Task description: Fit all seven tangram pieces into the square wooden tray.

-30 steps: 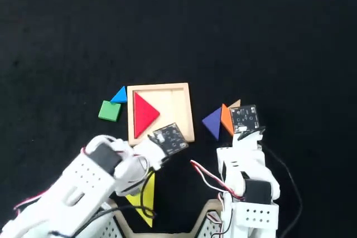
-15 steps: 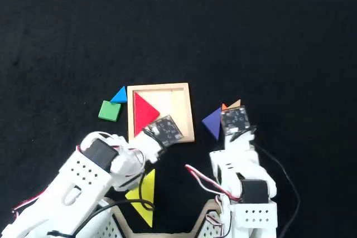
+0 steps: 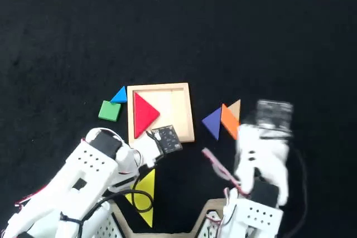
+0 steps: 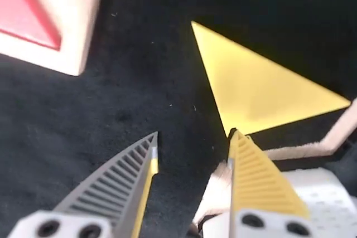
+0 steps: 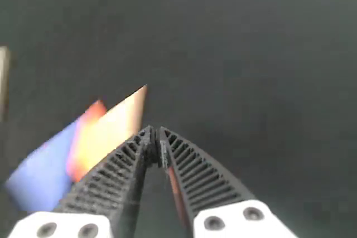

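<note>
Left end effector (image 4: 192,140), wide, between tray (image 4: 75,43) corner and yellow triangle (image 4: 251,90).

On the black table (image 3: 67,37) lie the tray (image 3: 159,86), green square (image 3: 109,111) and yellow triangle (image 3: 146,192).

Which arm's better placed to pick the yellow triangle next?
Left. The left tool is open with the yellow triangle just ahead of its tips. The right tool is shut near the orange piece, farther off.
</note>
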You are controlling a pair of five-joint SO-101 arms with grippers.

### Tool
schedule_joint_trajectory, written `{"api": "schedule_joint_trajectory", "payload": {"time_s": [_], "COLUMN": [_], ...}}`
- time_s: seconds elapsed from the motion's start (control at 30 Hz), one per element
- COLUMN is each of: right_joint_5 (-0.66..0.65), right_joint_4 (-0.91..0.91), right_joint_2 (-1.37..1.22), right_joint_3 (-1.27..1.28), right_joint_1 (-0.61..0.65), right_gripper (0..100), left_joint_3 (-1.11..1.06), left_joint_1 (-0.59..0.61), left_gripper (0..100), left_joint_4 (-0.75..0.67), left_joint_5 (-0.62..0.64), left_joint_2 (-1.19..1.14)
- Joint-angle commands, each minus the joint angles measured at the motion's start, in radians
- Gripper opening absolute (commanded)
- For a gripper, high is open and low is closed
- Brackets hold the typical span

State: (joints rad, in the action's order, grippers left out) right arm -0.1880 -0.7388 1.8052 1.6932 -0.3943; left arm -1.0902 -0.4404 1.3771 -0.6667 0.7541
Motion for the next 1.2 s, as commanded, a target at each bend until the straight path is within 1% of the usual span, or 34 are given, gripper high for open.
{"api": "schedule_joint_trajectory", "payload": {"time_s": [0.0,0.1,0.13,0.2,0.23,0.3,0.37,0.43,0.5,0.57,0.6,0.67,0.77,0.83,0.9,1.0,1.07,1.17], "right_joint_5": [0.035,0.063,0.064,0.064,0.064,0.061,0.063,0.064,0.064,0.064,0.064,0.064,0.064,0.064,0.064,0.061,0.06,0.058], "right_joint_4": [0.084,0.028,0.018,-0.005,-0.017,-0.037,-0.054,-0.06,-0.069,-0.069,-0.069,-0.068,-0.066,-0.066,-0.068,-0.069,-0.071,-0.083], "right_joint_2": [0.036,0.036,0.036,0.035,0.035,0.035,0.035,0.035,0.035,0.035,0.035,0.035,0.035,0.035,0.035,0.035,0.035,0.035], "right_joint_3": [-0.008,-0.008,-0.008,-0.008,-0.008,-0.008,-0.008,-0.008,-0.008,-0.008,-0.008,-0.008,-0.008,-0.007,-0.007,-0.007,-0.007,-0.007], "right_joint_1": [-0.081,-0.038,-0.04,-0.04,-0.04,-0.041,-0.058,-0.083,-0.095,-0.098,-0.098,-0.098,-0.1,-0.101,-0.101,-0.101,-0.101,-0.101], "right_gripper": [3.5,15.1,18.0,18.6,18.0,17.8,18.0,18.0,18.0,18.0,18.0,18.0,18.0,18.1,18.1,18.1,18.1,18.1], "left_joint_3": [0.016,0.053,0.077,0.127,0.143,0.157,0.139,0.11,0.082,0.061,0.048,0.018,-0.053,-0.113,-0.156,-0.168,-0.168,-0.185], "left_joint_1": [-0.038,-0.09,-0.099,-0.097,-0.097,-0.094,-0.096,-0.096,-0.101,-0.124,-0.154,-0.228,-0.329,-0.36,-0.367,-0.361,-0.337,-0.26], "left_gripper": [21,22,24,29,30,30,30,30,30,30,30,30,30,30,30,30,30,30], "left_joint_4": [0.0,0.049,0.074,0.127,0.149,0.178,0.18,0.14,0.094,0.054,0.037,-0.006,-0.16,-0.252,-0.307,-0.336,-0.344,-0.43], "left_joint_5": [-0.031,-0.037,-0.038,-0.066,-0.117,-0.259,-0.379,-0.471,-0.522,-0.525,-0.522,-0.474,-0.356,-0.328,-0.328,-0.327,-0.327,-0.328], "left_joint_2": [-0.008,-0.015,-0.017,-0.017,-0.017,-0.02,-0.02,-0.02,-0.02,-0.021,-0.021,-0.021,-0.023,-0.023,-0.023,-0.023,-0.023,-0.023]}}
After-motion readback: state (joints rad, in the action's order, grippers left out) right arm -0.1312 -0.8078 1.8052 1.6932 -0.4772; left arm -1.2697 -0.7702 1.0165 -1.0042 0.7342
